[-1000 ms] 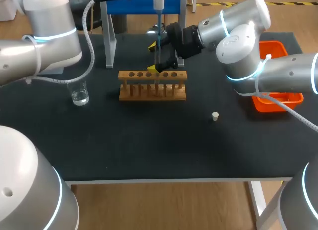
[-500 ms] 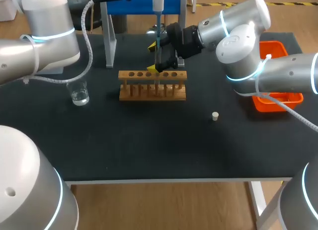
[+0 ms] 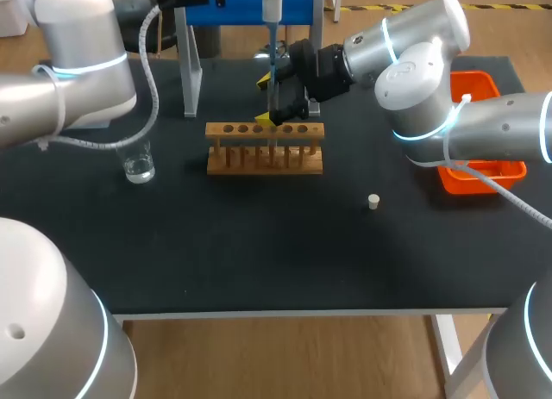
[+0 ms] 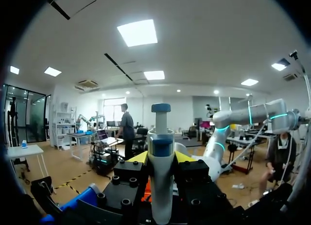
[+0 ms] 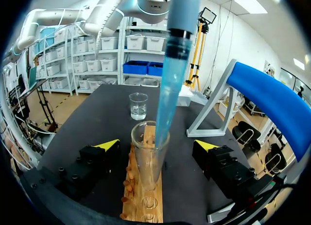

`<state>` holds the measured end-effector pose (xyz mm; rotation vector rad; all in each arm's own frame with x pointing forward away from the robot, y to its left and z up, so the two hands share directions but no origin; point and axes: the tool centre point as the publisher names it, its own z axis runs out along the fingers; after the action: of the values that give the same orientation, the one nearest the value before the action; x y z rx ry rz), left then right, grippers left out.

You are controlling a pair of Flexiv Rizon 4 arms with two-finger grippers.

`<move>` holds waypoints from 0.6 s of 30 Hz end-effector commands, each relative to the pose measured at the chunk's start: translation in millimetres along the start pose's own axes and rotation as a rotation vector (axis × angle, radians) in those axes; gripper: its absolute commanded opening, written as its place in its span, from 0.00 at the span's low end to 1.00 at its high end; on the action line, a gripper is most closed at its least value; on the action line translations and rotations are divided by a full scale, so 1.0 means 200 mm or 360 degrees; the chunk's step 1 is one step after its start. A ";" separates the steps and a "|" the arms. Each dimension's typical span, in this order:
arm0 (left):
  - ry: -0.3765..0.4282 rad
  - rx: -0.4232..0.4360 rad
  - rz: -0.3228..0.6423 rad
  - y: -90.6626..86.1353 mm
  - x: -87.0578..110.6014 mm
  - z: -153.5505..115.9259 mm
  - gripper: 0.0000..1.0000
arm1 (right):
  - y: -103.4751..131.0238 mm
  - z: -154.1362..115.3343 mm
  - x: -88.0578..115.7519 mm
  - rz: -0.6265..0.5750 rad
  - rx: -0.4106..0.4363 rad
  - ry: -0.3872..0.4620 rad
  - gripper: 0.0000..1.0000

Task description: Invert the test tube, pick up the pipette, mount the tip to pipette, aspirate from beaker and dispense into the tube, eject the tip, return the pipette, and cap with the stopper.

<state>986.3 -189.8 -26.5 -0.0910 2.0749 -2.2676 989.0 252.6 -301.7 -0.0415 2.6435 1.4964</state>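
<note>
- Left end effector (image 4: 161,157) clamped on the pipette (image 4: 161,137) — its blue tip (image 5: 167,101) dips into the test tube (image 5: 146,162).
- Right end effector (image 5: 156,145) apart — fingers flank the test tube in the wooden rack (image 3: 265,149).

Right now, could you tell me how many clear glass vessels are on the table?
2. A small glass beaker stands left of the wooden rack; a glass test tube stands upright at that rack, between the open fingers of the right gripper.

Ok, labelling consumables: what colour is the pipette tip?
The pipette tip is translucent light blue, clearest in the right wrist view.
</note>
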 end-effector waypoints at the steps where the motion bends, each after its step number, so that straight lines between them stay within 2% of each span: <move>1: 0.0010 0.0011 0.0011 0.01 0.00 0.00 0.00 | 0.00 -0.01 0.00 0.0001 0.0007 0.0005 1.00; 18: 0.0031 0.0004 0.0017 0.04 0.03 0.00 0.00 | 0.00 -0.01 0.00 0.0001 0.0007 0.0005 1.00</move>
<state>979.7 -191.3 -34.0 -0.0621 2.0748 -2.2740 989.0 252.6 -301.7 -0.0415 2.6435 1.4964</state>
